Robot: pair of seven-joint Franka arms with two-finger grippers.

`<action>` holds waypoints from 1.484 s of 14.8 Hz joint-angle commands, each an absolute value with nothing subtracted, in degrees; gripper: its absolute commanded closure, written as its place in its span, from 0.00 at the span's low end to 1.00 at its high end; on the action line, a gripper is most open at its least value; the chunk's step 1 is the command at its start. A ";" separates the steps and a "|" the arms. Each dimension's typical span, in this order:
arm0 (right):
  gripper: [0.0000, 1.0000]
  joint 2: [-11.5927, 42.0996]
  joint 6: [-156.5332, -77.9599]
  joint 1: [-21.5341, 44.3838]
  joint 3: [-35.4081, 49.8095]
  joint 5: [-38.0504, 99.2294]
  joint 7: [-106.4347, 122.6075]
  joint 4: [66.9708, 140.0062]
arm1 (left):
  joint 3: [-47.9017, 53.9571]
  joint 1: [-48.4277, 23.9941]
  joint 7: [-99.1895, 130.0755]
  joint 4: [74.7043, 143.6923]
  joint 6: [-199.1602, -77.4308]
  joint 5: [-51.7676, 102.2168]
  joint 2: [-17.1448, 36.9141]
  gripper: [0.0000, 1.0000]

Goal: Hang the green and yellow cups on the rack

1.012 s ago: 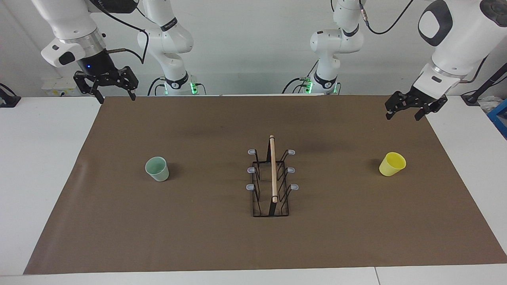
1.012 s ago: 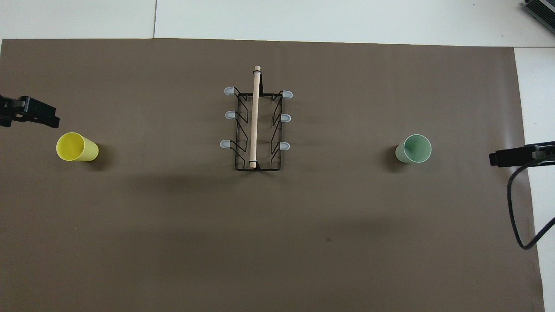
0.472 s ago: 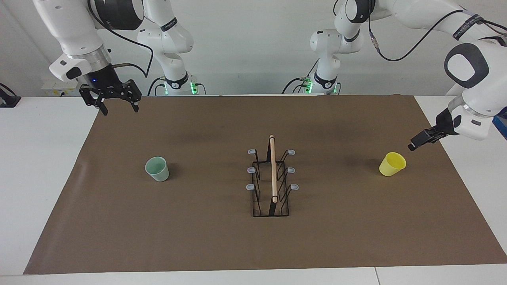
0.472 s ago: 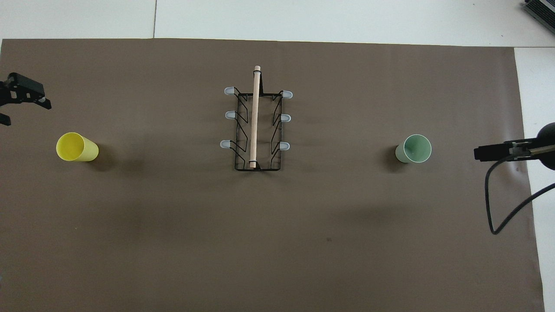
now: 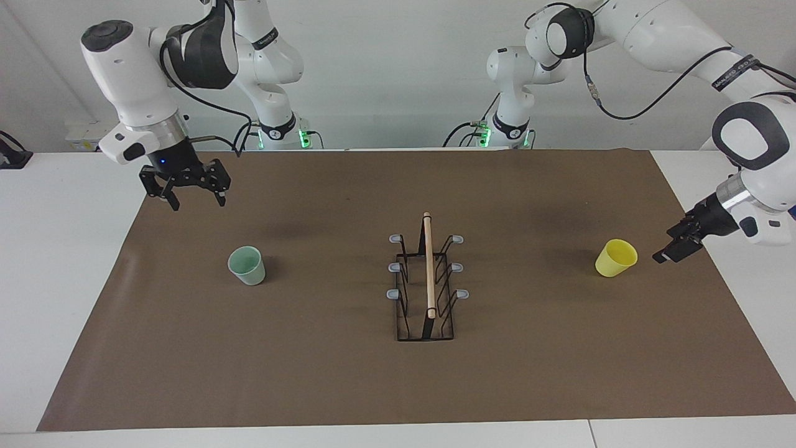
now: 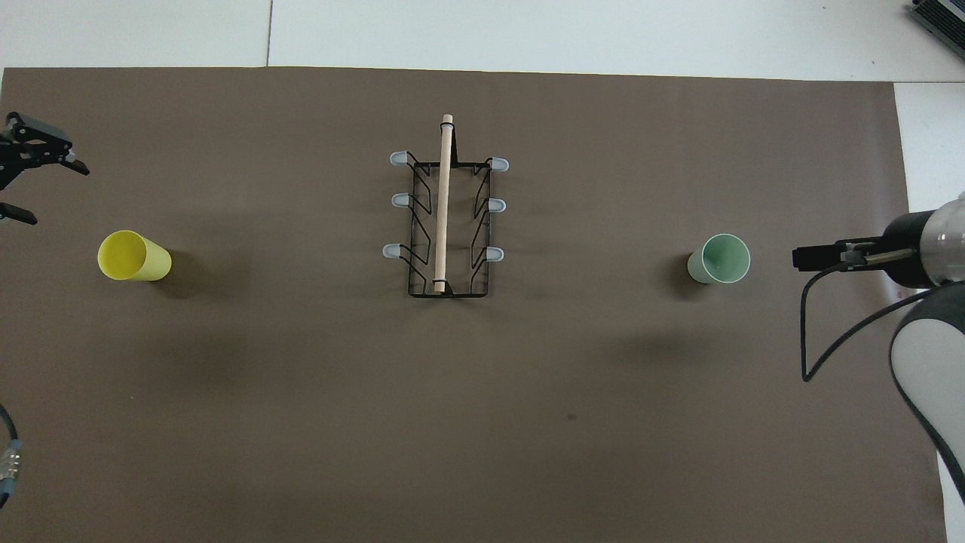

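So far nothing hangs on the rack [image 5: 426,283]: all six grey-tipped prongs are bare, and both cups stand upright on the brown mat [image 5: 348,386], mouths up. The rack sits mid-table, its wooden rod handle running away from the robots. The green cup [image 5: 247,266] stands well apart from it toward the right arm's end of the table; the yellow cup [image 5: 615,257] stands equally far off toward the left arm's end. Both pickups and both hangings remain to be done.

The right gripper [image 5: 194,198] hangs in the air above the mat, short of the green cup and clear of it, its two fingertips visibly apart. The left gripper [image 5: 664,255] is still well above cup height, near the yellow cup at the mat's edge, not touching it; in the overhead view its two fingers [image 6: 75,167] stand spread wide.

Compared with the frame one second earlier, each arm has swung down and inward toward its own cup. The right gripper has moved from the mat's corner near the robots to a lower spot closer to the green cup. The left gripper has dropped from high above the mat's other corner to a lower spot near the yellow cup. Cups and rack lie exactly where they did; both claws are as open as before.
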State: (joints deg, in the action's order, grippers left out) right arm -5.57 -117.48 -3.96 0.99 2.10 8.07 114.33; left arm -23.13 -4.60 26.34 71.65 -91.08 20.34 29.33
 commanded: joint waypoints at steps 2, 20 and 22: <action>0.00 -2.12 -121.54 -3.96 1.14 1.67 8.79 114.70 | -23.73 -2.73 34.78 66.88 -90.61 24.78 34.10 0.00; 0.00 11.78 -141.06 0.16 1.76 1.93 7.56 114.26 | -26.37 1.14 41.22 87.33 -101.05 37.34 29.28 0.00; 0.00 11.69 -140.01 0.96 1.76 1.24 7.47 114.34 | -26.37 1.23 41.48 92.18 -102.04 40.15 27.08 0.00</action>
